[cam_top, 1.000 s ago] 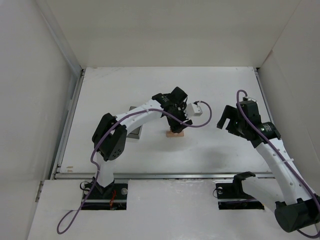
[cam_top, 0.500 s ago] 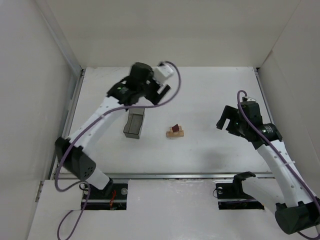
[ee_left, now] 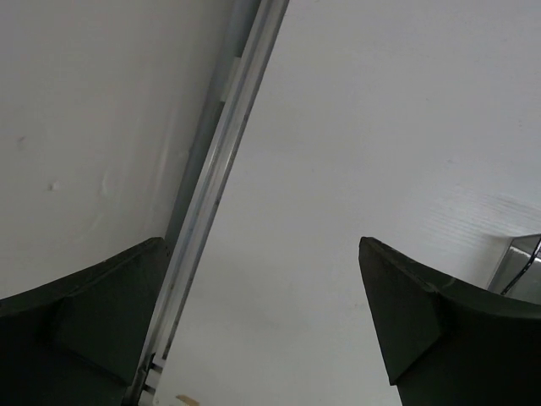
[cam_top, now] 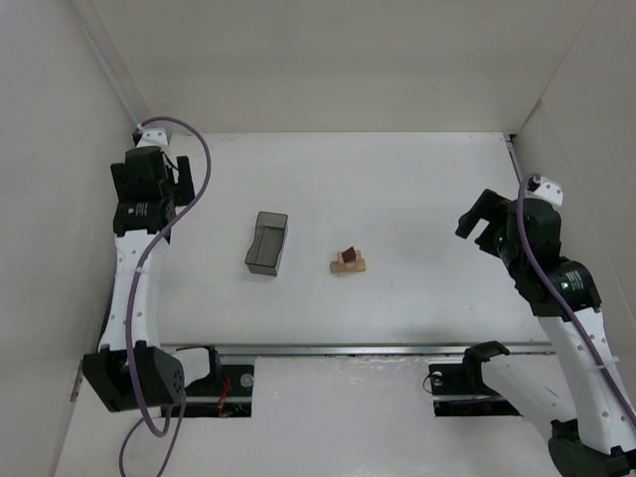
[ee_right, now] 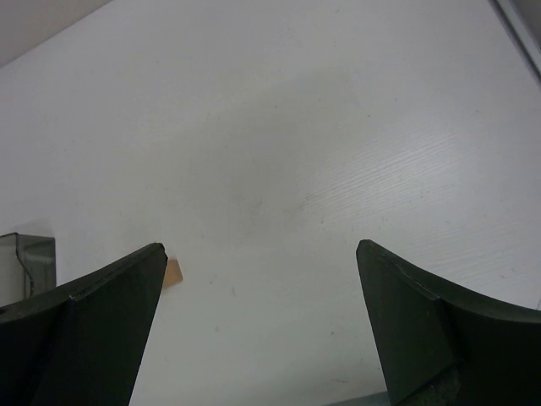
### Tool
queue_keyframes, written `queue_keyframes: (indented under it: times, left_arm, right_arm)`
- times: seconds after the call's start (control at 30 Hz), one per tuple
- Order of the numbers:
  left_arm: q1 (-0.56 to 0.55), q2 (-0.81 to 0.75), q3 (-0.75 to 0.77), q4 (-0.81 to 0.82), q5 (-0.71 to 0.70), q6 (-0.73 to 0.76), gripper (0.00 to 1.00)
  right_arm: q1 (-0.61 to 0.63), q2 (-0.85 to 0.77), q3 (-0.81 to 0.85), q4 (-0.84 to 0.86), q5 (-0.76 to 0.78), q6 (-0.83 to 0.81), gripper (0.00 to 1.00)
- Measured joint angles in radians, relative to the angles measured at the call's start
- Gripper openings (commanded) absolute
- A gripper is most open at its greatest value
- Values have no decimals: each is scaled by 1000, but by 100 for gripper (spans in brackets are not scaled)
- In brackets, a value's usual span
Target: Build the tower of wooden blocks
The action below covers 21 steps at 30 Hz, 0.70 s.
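Note:
The wood block tower [cam_top: 349, 261] stands mid-table: a pale tan plank with small tan pieces and a dark red-brown cube [cam_top: 350, 253] on top. My left gripper [cam_top: 151, 187] is open and empty at the far left of the table, well away from the tower. In the left wrist view my left gripper [ee_left: 260, 245] has its jaws wide apart over bare table. My right gripper [cam_top: 480, 221] is open and empty to the right of the tower. In the right wrist view my right gripper [ee_right: 259, 247] frames bare table, and a tan edge of the tower [ee_right: 173, 272] shows by its left finger.
A dark grey see-through bin [cam_top: 266, 241] lies left of the tower; its corner shows in the left wrist view [ee_left: 524, 262] and the right wrist view [ee_right: 25, 254]. A metal rail [ee_left: 221, 161] runs along the table's left edge. White walls enclose the table.
My left arm swung from over the tower to the far left edge, leaving the red-brown cube on the tower. My right gripper drew back to the right a little.

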Motion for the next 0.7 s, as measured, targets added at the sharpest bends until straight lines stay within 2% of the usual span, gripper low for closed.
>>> queue_keyframes:
  times: [0.07, 0.33, 0.7]
  left_arm:
    - [8, -45, -18, -11, 0, -5, 100]
    - [6, -185, -34, -9, 2, -1, 100]
    - [6, -216, -100, -33, 29, 3, 100]
  right_arm:
    - [0, -2, 14, -3, 10, -2, 100]
    - [0, -16, 37, -22, 10, -13, 100]
    - [0, -52, 57, -56, 6, -35, 100]
